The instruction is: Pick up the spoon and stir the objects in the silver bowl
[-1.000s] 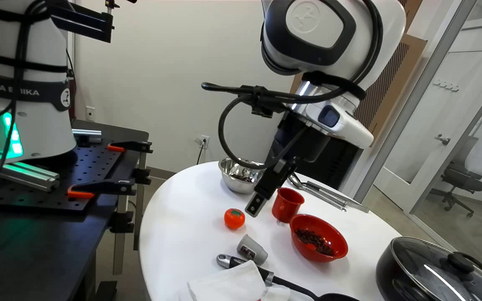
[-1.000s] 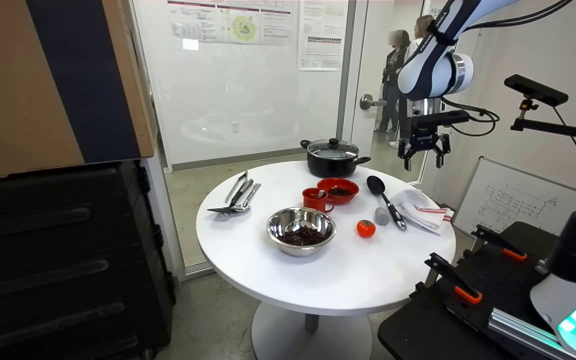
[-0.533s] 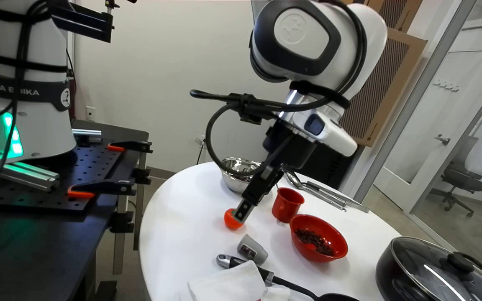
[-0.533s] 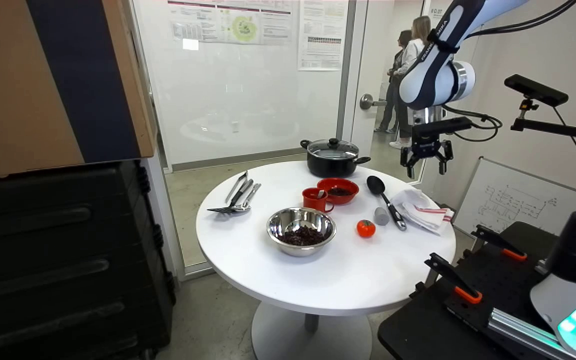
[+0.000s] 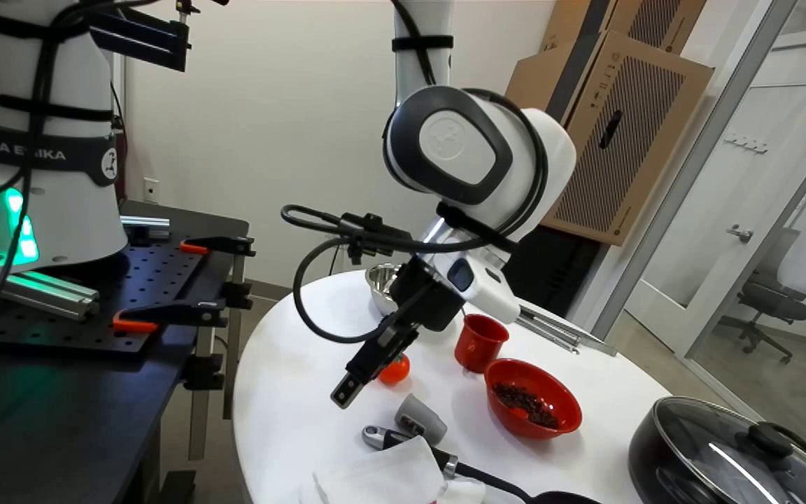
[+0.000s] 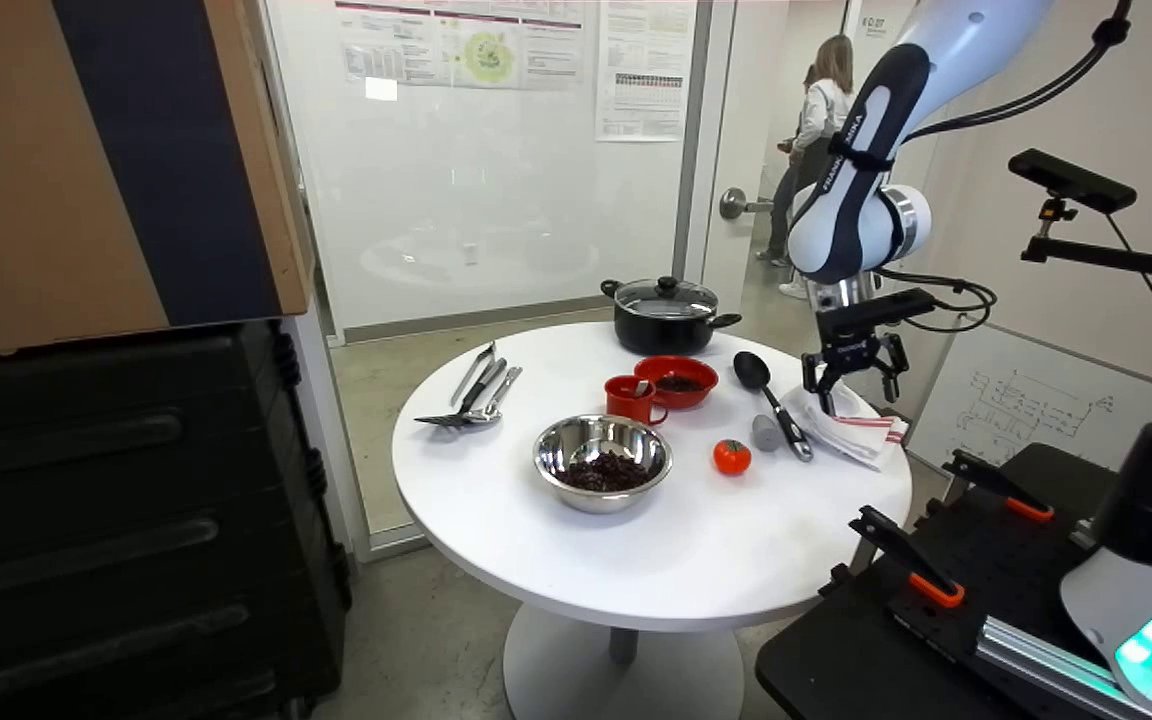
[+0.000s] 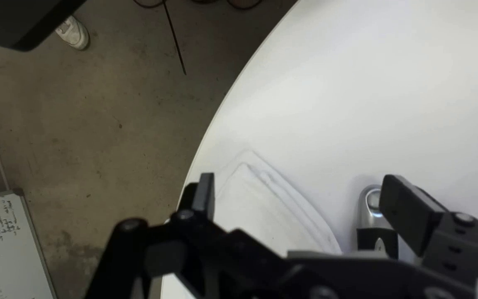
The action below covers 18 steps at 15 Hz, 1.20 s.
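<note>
My pincer (image 7: 300, 197), two blocky black fingers with flat inner faces, hangs over a round, smooth white bench (image 6: 676, 560) near its edge, spread wide, so that folded white cloth (image 7: 270, 216) and bare surface show between the fingers. The spoon (image 6: 782, 419) lies on the bench: a long black utensil with an oval head, a thin neck and a thicker handle ending in a shiny, rounded silver tip. In the wrist view one finger hides part of that tip; whether the two touch I cannot tell. The cloth, soft and marked with red stripes, lies along one side of the handle. On the other side, just beside it, a small grey tapered cup (image 5: 420, 418) with a dark printed patch rests on its side. Near the cup sits a glossy, round, red-orange tomato (image 6: 732, 457). Well apart from the spoon stands the silver bowl (image 6: 601, 503), mirror-bright metal, with a heap of small dark pieces (image 6: 604, 474) inside. Between it and a black pot (image 6: 661, 332) with a clear glass lid are a red mug (image 5: 481, 343) with a looped handle and a smooth red bowl (image 5: 546, 383) containing dark bits (image 5: 525, 406). Slender black and metal utensils (image 6: 477, 390) lie clustered near the bench's rim.
</note>
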Tool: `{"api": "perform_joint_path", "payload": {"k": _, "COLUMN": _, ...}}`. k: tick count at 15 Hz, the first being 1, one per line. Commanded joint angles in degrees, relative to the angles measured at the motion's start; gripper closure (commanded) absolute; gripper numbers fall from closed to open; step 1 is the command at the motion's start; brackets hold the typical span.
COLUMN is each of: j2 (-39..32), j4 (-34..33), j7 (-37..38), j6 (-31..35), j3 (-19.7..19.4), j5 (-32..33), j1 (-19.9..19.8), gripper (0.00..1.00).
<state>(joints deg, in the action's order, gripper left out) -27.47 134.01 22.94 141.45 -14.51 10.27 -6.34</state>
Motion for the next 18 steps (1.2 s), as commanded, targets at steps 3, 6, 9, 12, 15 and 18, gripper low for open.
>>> {"api": "perform_joint_path", "payload": {"k": 3, "j2": -6.38, "j4": -2.45, "j7": 1.52, "j6": 3.26, "j3": -0.7, "j5": -1.66, "j1": 1.9, "gripper": 0.0}}
{"api": "perform_joint_path", "payload": {"k": 6, "j2": -9.06, "j4": -3.79, "j7": 2.37, "j6": 4.95, "j3": -0.88, "j5": -2.94, "j1": 2.57, "gripper": 0.0}}
{"api": "perform_joint_path", "payload": {"k": 9, "j2": -11.66, "j4": -5.22, "j7": 2.39, "j6": 7.28, "j3": -0.15, "j5": -5.63, "j1": 2.2, "gripper": 0.0}}
{"api": "perform_joint_path", "payload": {"k": 12, "j2": -13.86, "j4": -6.09, "j7": 1.04, "j6": 10.96, "j3": 0.55, "j5": -8.23, "j1": 2.05, "gripper": 0.0}}
{"api": "perform_joint_path", "payload": {"k": 15, "j2": -15.92, "j4": -6.92, "j7": 0.03, "j6": 13.35, "j3": 1.06, "j5": -9.67, "j1": 2.48, "gripper": 0.0}}
{"api": "perform_joint_path", "payload": {"k": 18, "j2": -17.58, "j4": -7.74, "j7": -0.26, "j6": 14.52, "j3": 1.16, "j5": -10.38, "j1": 3.19, "gripper": 0.0}}
